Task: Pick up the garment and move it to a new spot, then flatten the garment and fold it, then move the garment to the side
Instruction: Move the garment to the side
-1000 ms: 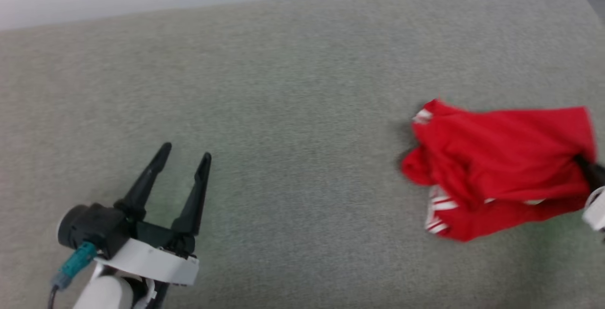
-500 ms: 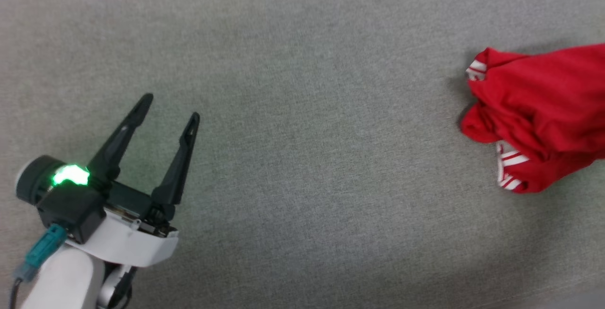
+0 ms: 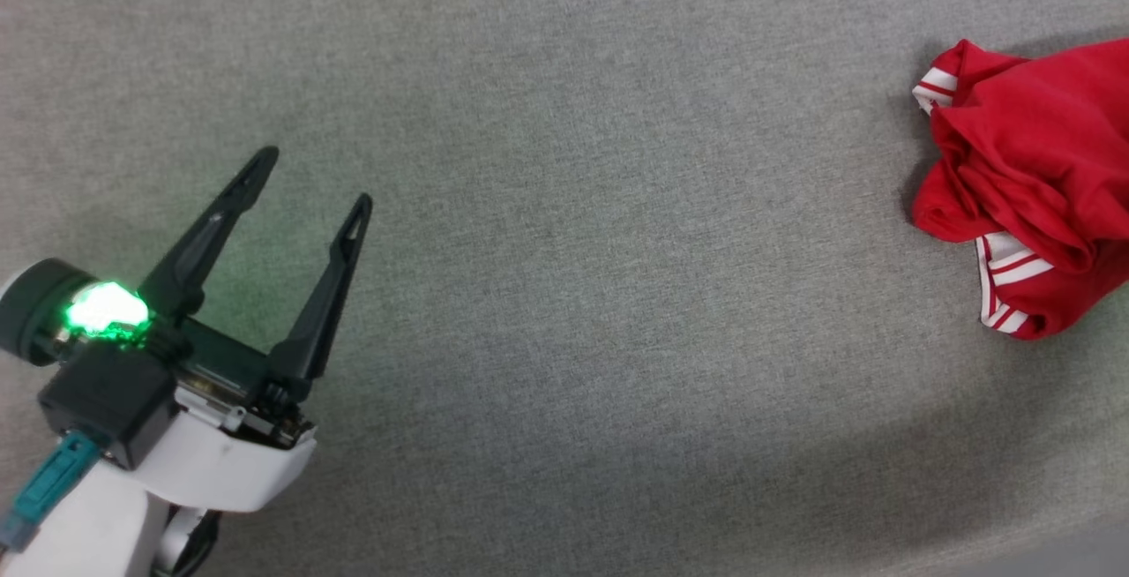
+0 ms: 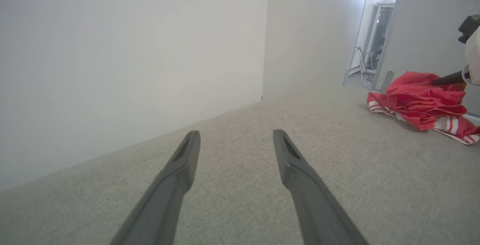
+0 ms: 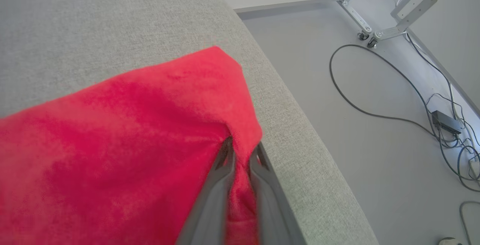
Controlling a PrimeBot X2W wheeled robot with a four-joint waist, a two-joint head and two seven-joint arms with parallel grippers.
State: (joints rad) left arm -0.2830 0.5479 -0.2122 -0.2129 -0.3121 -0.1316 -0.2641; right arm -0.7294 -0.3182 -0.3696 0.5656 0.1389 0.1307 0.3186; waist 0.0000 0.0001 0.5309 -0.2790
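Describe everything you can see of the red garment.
The garment is soft red cloth, its visible faces plain red, with white-and-red striped trim at two spots on its left side in the head view. It is bunched and creased, not spread flat. It lies on the grey upholstered surface, close to that surface's rounded right edge. The right gripper is shut on a fold of it, with cloth pinched between the two fingers.

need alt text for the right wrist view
The right claw is shut on a fold of the red cloth garment, which lies near the rounded edge of a grey fabric surface. Beyond the edge, black cables trail across a pale floor.
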